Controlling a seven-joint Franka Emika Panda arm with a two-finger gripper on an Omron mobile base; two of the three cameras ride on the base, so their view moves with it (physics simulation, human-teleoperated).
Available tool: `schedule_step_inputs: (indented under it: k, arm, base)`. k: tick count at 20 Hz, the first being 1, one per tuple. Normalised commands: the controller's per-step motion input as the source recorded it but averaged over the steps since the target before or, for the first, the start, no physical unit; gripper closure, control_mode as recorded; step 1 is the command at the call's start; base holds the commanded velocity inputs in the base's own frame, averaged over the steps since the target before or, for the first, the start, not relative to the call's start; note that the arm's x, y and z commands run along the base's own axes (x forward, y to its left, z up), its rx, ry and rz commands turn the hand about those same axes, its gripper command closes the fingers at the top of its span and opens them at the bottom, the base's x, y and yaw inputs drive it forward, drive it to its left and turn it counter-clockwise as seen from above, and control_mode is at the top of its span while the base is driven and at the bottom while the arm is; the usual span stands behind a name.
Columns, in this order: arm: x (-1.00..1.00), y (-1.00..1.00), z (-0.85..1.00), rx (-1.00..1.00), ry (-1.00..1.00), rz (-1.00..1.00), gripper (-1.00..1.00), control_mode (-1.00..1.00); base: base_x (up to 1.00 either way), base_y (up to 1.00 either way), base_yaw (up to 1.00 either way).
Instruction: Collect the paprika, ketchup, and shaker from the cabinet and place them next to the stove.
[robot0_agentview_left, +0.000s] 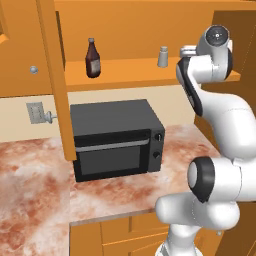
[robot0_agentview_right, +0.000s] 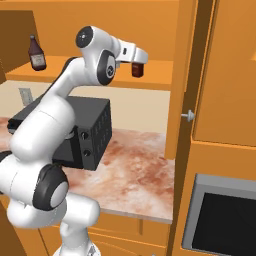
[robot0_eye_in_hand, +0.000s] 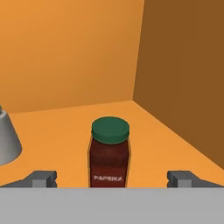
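Note:
The paprika (robot0_eye_in_hand: 109, 153), a squat dark jar with a green lid, stands upright on the shelf of the orange cabinet (robot0_agentview_left: 125, 72), near its right inner wall. My gripper (robot0_eye_in_hand: 112, 178) is open, with one fingertip on each side of the jar and a gap between each and the glass. In the right base view the gripper (robot0_agentview_right: 137, 62) is level with the paprika (robot0_agentview_right: 138, 71). The grey shaker (robot0_agentview_left: 163, 56) stands a little left of the jar. The ketchup (robot0_agentview_left: 91, 58) stands further left on the same shelf. The stove is out of view.
A black microwave (robot0_agentview_left: 115, 137) sits on the marbled counter (robot0_agentview_left: 35, 175) below the cabinet. An open cabinet door (robot0_agentview_left: 52, 75) hangs edge-on at the left, another door (robot0_agentview_right: 230, 70) at the right. A dark appliance front (robot0_agentview_right: 220, 220) sits low at the right.

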Motion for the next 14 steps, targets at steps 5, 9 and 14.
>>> schedule_step_inputs:
  k: [5,9,14]
  arm:
    - [0.12,-0.01,-0.02,0.00,0.03,-0.03,-1.00,-1.00]
    - [0.13,0.00,0.00,0.00,0.02,-0.01,-1.00,-1.00]
    - [0.11,-0.05,-0.01,0.00,0.01,0.00,-1.00,-1.00]
  base:
    - [0.00,0.00,0.00]
    - [0.00,0.00,0.00]
    - [0.00,0.00,0.00]
